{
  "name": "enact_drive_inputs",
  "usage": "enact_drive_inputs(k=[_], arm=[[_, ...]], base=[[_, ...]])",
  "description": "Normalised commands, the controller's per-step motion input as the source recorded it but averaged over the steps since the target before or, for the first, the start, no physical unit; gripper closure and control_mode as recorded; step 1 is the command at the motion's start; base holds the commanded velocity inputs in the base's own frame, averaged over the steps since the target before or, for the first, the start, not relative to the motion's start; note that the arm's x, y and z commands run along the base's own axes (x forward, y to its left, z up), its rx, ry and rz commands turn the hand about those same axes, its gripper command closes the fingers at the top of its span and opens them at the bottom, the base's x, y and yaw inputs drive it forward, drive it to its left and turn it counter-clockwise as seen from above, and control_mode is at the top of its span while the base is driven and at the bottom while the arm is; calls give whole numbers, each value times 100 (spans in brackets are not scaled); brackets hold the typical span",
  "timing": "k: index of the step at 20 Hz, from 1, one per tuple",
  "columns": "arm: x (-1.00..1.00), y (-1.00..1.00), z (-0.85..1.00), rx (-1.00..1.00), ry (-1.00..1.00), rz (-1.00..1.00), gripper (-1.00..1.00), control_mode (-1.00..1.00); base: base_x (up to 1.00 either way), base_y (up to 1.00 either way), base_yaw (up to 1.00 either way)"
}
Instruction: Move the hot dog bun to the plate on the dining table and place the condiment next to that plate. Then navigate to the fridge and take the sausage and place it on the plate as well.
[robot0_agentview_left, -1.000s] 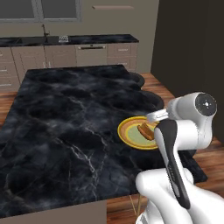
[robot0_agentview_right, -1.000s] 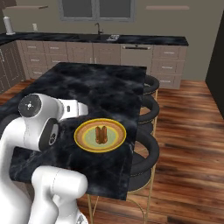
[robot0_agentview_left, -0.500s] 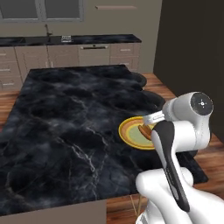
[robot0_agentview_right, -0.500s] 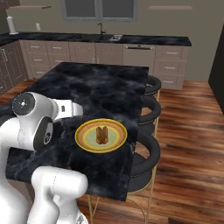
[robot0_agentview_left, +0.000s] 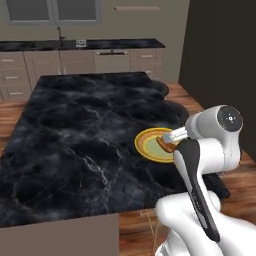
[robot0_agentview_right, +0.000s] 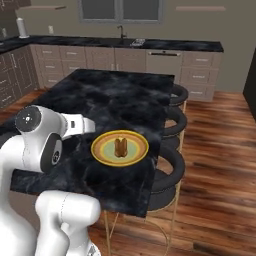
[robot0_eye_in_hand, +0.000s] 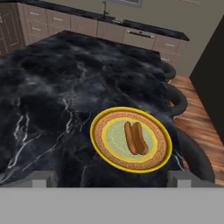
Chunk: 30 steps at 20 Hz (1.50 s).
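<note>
light: dim, even, rendered
shadows: faint
glare: soft sheen on black marble table top
sharpness: slightly soft, coarse throughout

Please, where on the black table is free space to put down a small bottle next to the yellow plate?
The marble table is bare on the side of the plate away from the stools, and also toward the sink wall. The plate holds the bun. Between plate and stool-side edge the strip is narrow.

A brown hot dog bun lies flat at the centre of the yellow-rimmed plate.
</note>
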Motion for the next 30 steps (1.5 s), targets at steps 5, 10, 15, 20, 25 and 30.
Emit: enact_drive_inputs(k=[5, 10, 15, 20, 25, 30], arm=[[0, 0, 0, 0, 0, 0, -100, 100], [0, 0, 0, 0, 0, 0, -100, 100], [0, 0, 0, 0, 0, 0, -100, 100], [0, 0, 0, 0, 0, 0, -100, 100], [0, 0, 0, 0, 0, 0, -100, 100], [0, 0, 0, 0, 0, 0, -100, 100]], base=[[-99, 7, 3], [-39, 89, 45], [-12, 80, 67], [-7, 78, 65], [2, 56, 65], [37, 21, 61]])
